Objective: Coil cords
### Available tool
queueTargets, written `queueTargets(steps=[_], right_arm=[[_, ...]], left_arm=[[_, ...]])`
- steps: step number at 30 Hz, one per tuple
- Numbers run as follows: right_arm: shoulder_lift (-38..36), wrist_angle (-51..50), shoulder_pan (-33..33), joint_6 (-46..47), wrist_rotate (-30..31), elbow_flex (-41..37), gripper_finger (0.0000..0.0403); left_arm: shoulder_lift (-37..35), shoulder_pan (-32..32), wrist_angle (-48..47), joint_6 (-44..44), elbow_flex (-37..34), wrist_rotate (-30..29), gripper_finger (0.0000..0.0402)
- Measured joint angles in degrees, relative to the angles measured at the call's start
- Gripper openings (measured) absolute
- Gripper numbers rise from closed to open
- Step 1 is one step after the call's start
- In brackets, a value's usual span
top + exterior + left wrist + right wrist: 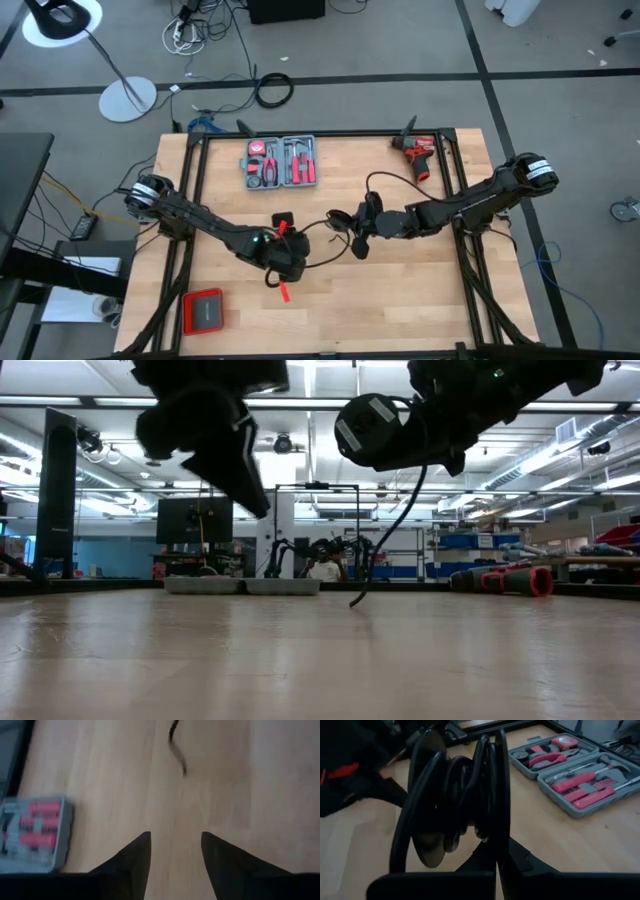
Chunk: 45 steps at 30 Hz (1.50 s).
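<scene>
The cords are one thin black cable, wound into a coil (pixel 455 805) and held above the table's middle (pixel 365 218) by my right gripper (pixel 497 852), which is shut on it. A loose tail (pixel 360 595) hangs from the coil toward the tabletop, and its end shows in the left wrist view (pixel 176 747). My left gripper (pixel 175 837) hovers open just left of the coil (pixel 295 255). Only bare wood shows between its fingers, and it stands clear of the cable. My right gripper pinches several turns of the coil together between its two fingers, at the loops' lower part (pixel 492 837). The fingers come from the table's right, slanting a little downward. The loops stand on edge above the fingers, lifted clear of the table, with the tail (pixel 395 520) hanging slack below.
An open grey tool case (pixel 280 162) with red-handled tools lies at the far middle. A red drill (pixel 418 155) sits at the far right and a red-and-black flat box (pixel 203 310) at the near left. Black frame rails (pixel 195 190) run along the table's sides.
</scene>
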Motion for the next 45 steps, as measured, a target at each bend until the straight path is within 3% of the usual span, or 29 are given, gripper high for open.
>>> queueTargets(steps=[6,13,18,27,33,37,40,45], right_arm=[[0.02,-1.58,1.65,-0.08,1.25,-0.01,0.0],[0.04,-11.58,3.11,3.01,2.29,-0.03,0.0],[0.04,-13.43,4.43,4.14,2.33,-0.03,0.0],[0.07,-14.3,5.32,4.36,2.31,-0.04,0.0],[0.63,-4.49,3.35,-2.85,4.04,-0.07,0.0],[0.63,3.28,-0.08,-11.29,3.93,-0.07,0.0],[0.59,9.15,-4.36,-17.35,0.08,-0.07,0.0],[0.63,9.75,-11.25,-15.36,-8.79,-0.07,0.0]], left_arm=[[-0.09,0.0,12.26,6.77,0.07,-2.27,0.017],[-1.36,-1.47,28.03,11.16,-1.6,-0.85,0.0158],[-1.36,-2.84,54.23,11.59,-11.89,5.97,0.0156],[-1.36,-2.17,86.43,6.65,-32.5,5.51,0.0156],[-1.36,4.7,109.8,9.56,-42.89,3.93,0.0156],[-1.52,12.85,125.44,13.5,-45.99,12.05,0.0156],[-4.85,19.93,121.73,15.52,-44.47,20.37,0.0156],[-5.84,27.33,119.69,12.14,-40.41,32.89,0.0156]])
